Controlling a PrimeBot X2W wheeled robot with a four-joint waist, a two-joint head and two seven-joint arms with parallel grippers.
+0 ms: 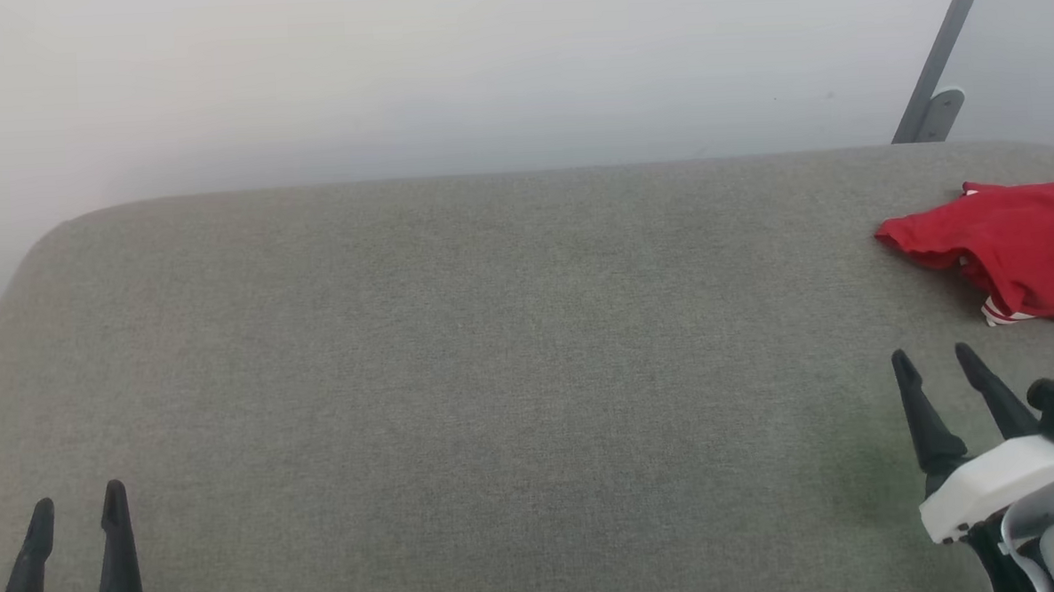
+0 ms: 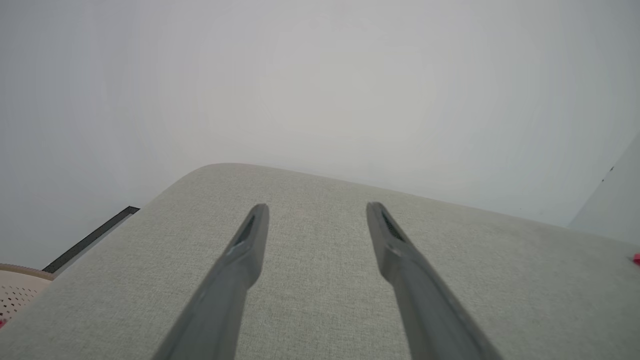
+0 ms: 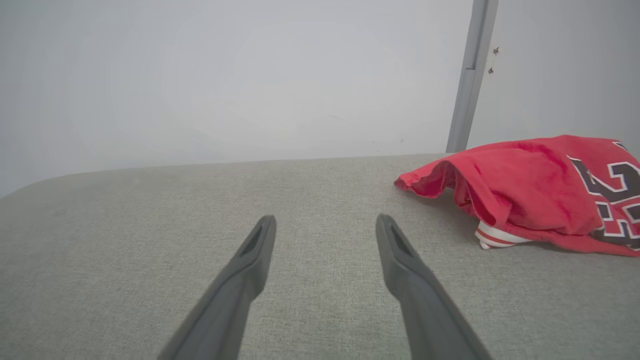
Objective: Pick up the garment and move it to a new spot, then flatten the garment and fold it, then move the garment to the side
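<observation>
The red jersey (image 1: pixel 1005 239) lies crumpled at the far right of the grey fabric-covered table (image 1: pixel 493 333), just beyond the right gripper (image 1: pixel 930 354), whose jaws stand wide and empty, like those of the left gripper (image 1: pixel 79 493) at the near left. Bunched in layers, it could be pinched by one fold or the striped cuff (image 3: pixel 492 239) alone and come up twisted. Its right part is cut off at the picture's edge, so how the whole shirt lies cannot be made out.
</observation>
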